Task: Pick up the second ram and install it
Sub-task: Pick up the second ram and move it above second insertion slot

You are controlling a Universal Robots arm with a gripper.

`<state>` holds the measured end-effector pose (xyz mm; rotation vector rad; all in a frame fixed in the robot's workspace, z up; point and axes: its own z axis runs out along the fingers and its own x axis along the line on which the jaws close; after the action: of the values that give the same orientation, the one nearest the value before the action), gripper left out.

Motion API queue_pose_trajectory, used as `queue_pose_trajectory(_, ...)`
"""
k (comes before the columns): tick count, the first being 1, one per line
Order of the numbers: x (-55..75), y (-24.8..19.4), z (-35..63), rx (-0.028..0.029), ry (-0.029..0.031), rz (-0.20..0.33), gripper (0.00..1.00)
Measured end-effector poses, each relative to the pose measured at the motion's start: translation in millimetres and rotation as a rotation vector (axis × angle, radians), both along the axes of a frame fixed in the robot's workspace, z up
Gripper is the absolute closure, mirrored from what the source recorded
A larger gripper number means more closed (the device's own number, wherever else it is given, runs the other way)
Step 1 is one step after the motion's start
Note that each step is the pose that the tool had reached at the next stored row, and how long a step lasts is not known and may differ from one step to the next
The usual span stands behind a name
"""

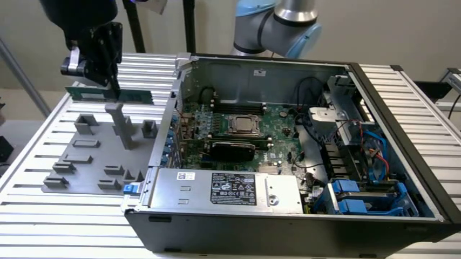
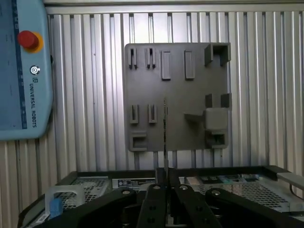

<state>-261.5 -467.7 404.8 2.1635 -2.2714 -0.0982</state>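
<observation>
Clamping the second ram (image 1: 137,96) at mid-length, the end effector (image 1: 114,83) is nearly closed on it; the stick hangs just beneath, above the holder tray (image 1: 97,156) (likely light, stiff, fragile: grip board edges, not chips).

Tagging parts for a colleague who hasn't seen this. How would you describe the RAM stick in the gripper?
On the exterior view's left of the open computer case, a grey holder tray lies on the slatted table. Above it the gripper is shut on the second ram: a narrow green stick in the air, unlike the broad motherboard inside the case.
</observation>
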Motion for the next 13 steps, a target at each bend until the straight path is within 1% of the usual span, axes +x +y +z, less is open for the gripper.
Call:
queue_pose_trajectory(4,18.1,0.0,10.1,0.0041,-0.0001,0.0,0.87)
queue_pose_trajectory(7,31.7,0.0,14.9,0.0088,0.0001,0.0,0.87)
queue_pose_trajectory(13,58.8,0.0,17.8,0.0181,-0.0001,0.0,0.87)
